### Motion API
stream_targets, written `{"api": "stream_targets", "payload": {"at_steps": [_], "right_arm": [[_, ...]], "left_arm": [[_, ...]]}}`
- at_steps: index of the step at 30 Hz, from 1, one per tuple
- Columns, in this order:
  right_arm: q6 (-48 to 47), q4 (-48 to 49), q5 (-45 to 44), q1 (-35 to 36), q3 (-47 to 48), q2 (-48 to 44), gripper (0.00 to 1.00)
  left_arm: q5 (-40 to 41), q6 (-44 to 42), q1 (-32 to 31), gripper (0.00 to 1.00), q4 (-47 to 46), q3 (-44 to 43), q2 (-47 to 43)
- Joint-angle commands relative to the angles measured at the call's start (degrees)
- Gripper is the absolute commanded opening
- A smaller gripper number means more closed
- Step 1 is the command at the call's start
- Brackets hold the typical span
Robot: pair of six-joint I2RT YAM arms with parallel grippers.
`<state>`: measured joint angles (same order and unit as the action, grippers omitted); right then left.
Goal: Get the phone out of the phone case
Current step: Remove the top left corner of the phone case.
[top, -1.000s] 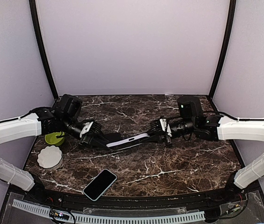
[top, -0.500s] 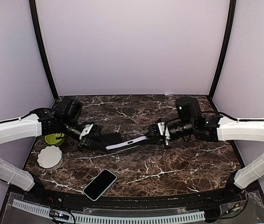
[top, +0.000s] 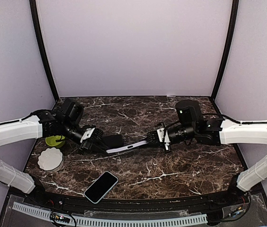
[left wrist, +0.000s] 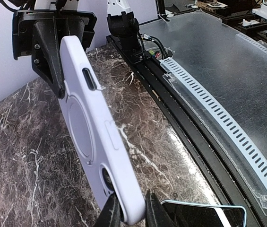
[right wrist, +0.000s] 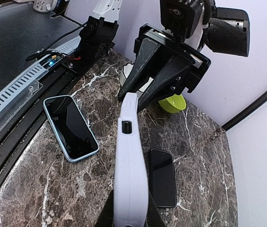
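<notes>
A pale lilac phone case hangs above the table between both grippers. My left gripper is shut on its camera end, seen close in the left wrist view with the case running away from it. My right gripper is shut on the other end, at the bottom of the right wrist view, where the case shows edge-on. A bare black phone lies flat on the marble beside the case, also in the right wrist view.
A second phone with a light blue rim lies near the front edge, also in the wrist views. A green bowl and a white scalloped dish sit at the left. A slotted rail runs along the front.
Both grippers have barely moved with the case, which hangs much as before. The black phone now lies clear of the case on the marble by the left gripper.
</notes>
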<state>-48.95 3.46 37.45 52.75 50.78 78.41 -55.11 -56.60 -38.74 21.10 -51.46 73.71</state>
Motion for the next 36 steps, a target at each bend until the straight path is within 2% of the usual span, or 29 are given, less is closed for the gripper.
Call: {"api": "stream_targets", "payload": {"at_steps": [1, 13, 36], "right_arm": [[-4.04, 8.79, -3.23, 2.26, 2.02, -1.08, 0.0], [-7.74, 8.66, -8.44, 4.43, 1.93, -1.2, 0.0], [-12.73, 11.95, -11.4, 5.77, 0.64, -1.42, 0.0]], "left_arm": [[-4.71, -0.01, -1.49, 0.17, 0.34, -0.36, 0.84], [-4.9, 0.25, -1.64, 0.14, 1.29, -0.78, 1.28], [-4.63, -1.15, -2.3, 0.08, 4.89, -2.09, 2.82]]}}
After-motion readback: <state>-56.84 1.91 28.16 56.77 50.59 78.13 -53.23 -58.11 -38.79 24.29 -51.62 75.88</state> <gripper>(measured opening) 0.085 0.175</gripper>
